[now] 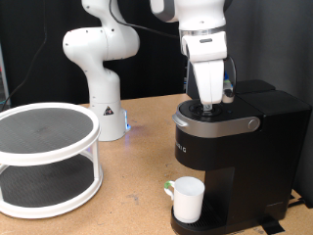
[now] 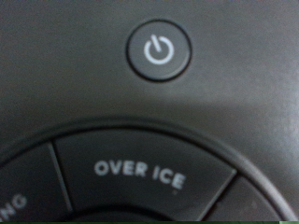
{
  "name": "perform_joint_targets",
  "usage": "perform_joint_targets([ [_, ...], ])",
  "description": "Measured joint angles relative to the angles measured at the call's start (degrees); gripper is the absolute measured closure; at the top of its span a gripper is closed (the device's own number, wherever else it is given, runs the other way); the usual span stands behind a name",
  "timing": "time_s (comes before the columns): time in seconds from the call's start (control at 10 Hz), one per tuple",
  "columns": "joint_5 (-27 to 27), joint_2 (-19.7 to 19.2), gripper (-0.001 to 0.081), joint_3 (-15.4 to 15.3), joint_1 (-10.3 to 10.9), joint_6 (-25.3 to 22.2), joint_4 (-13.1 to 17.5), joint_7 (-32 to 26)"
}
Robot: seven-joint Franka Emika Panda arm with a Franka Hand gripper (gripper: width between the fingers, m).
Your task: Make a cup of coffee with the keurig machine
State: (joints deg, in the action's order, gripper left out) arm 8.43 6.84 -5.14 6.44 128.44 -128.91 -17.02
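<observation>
Exterior view: claw [image 1: 209,99] sits directly over the top of the coffee maker [image 1: 230,157], fingertips at or touching the button panel; likely placed there to press a control. Cannot tell whether the fingers are spread or together.

Lid appears down. Mug [image 1: 188,200] stands on the drip base under the spout, handle toward the exterior view's left, positioned to catch the brew.

Wrist view: filled by the black panel. Round power button [image 2: 158,50] with standby symbol; below it a wedge-shaped key [image 2: 140,170] printed "OVER ICE". Neighbouring key shows only "NG", rest cut off.

Also on the worktop [image 1: 137,186]: white two-tier turntable [image 1: 47,157], exterior view's left.
</observation>
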Motion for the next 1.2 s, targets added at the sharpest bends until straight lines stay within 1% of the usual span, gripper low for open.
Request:
perform_joint_targets([
  [0.4, 0.0, -1.3, 0.0802, 0.1, -0.2, -3.3, 2.1, 0.1],
  [0.9, -0.3, -1.7, 0.0802, 0.1, -0.2, -4.0, 2.7, 0.2],
  [1.2, -1.7, -1.8, 0.0802, -0.1, -0.2, -4.9, 3.0, 1.3],
])
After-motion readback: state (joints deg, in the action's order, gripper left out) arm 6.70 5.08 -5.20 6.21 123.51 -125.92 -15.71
